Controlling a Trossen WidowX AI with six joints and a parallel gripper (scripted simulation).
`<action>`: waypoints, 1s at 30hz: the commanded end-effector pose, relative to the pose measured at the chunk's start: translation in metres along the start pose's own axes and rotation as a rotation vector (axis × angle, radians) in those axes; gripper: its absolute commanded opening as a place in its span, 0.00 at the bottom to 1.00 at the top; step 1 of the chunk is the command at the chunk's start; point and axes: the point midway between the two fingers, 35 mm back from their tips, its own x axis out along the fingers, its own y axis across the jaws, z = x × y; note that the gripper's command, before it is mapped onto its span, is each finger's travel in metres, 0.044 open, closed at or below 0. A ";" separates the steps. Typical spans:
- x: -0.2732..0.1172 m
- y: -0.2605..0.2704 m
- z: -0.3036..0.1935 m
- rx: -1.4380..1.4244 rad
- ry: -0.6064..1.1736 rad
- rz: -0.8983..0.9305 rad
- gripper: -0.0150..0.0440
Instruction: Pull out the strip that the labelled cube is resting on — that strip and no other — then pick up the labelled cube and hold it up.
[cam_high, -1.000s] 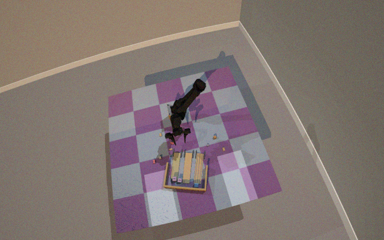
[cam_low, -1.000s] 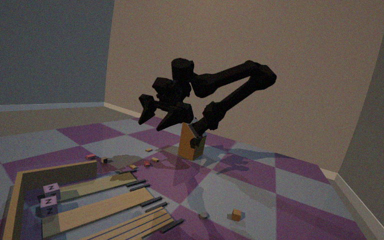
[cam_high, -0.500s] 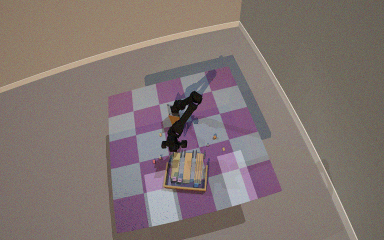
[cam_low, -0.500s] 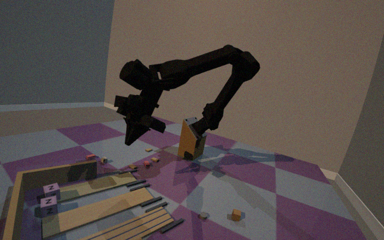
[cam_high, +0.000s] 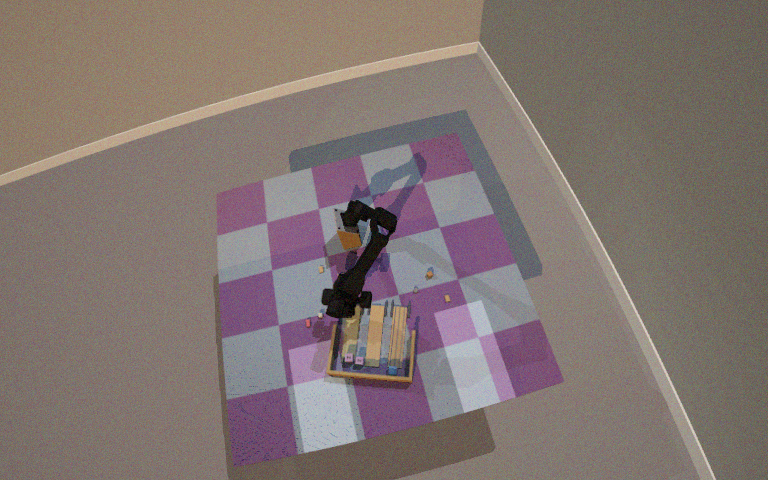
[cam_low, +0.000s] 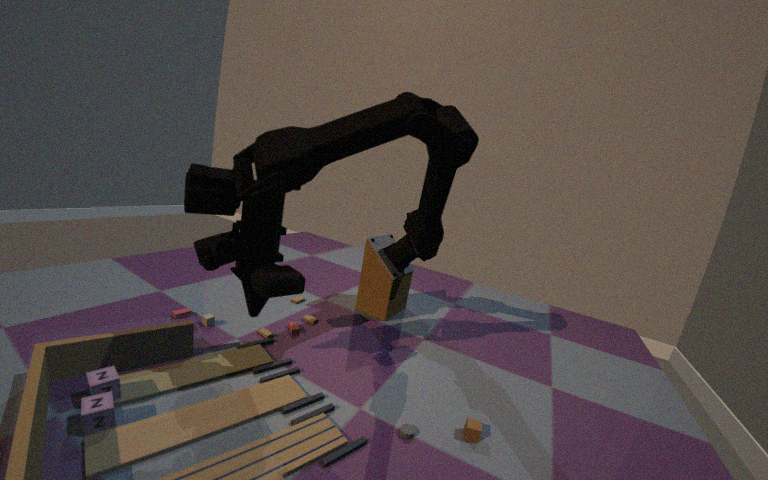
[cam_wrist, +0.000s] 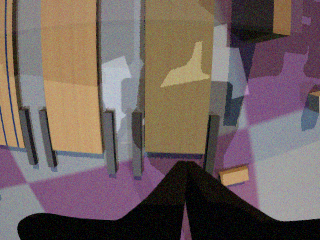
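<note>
My gripper (cam_low: 255, 311) (cam_wrist: 184, 168) is shut and empty. It points down above the open end of the tray, just short of the near end of the olive-tan strip (cam_high: 351, 331) (cam_wrist: 175, 110). A pink cube (cam_high: 348, 357) (cam_low: 103, 378) marked with an N or Z stands at that strip's far end. A second, similar pink cube (cam_high: 359, 360) (cam_low: 97, 410) is beside it, toward the wide middle strip (cam_high: 375, 333) (cam_low: 198, 413) (cam_wrist: 70, 75). A grooved strip (cam_high: 399, 333) (cam_low: 266, 450) has a blue cube (cam_high: 392, 370) at its far end. The cubes' undersides are hidden.
The tray's wooden wall (cam_high: 370, 376) (cam_low: 25, 416) closes the far end and sides. Dark guide bars (cam_low: 303, 402) (cam_wrist: 110, 142) flank the strip ends. Small blocks lie around, such as a red one (cam_high: 308, 323) (cam_low: 181, 313), an orange one (cam_low: 472, 430) and a tan one (cam_wrist: 234, 176).
</note>
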 end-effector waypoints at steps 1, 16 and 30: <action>0.002 0.000 0.001 -0.005 0.015 -0.005 0.25; 0.027 0.001 0.002 -0.005 0.014 -0.005 0.25; 0.050 0.001 0.002 -0.005 0.015 -0.004 0.25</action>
